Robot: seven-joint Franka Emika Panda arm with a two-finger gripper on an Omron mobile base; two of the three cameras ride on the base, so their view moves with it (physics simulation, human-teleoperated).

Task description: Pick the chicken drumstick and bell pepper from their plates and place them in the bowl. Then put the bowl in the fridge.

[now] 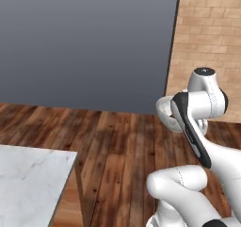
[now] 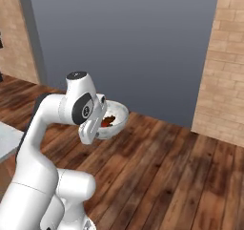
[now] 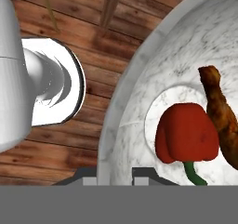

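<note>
Bowl (image 3: pixel 139 79) carried over plank floor (image 2: pixel 157 176), rim pinched in the hand (image 3: pixel 114 174).
Marbled, deep bowl; glossy red bell pepper (image 3: pixel 187 135) on its bottom, knobbly brown chicken drumstick (image 3: pixel 222 111) touching at 3 o'clock. Marble surface (image 1: pixel 28 183) lower left.

In the hand view the bowl (image 3: pixel 122 121) runs off the right and top edges, and the drumstick (image 3: pixel 222 114) is cut by the right edge. The pepper (image 3: pixel 186 135) stem ends at the grey band. In the left base view the arm hides most of the bowl (image 1: pixel 164 109); its contents cannot be seen. The counter (image 1: pixel 28 183) is cut at the left and bottom
</note>
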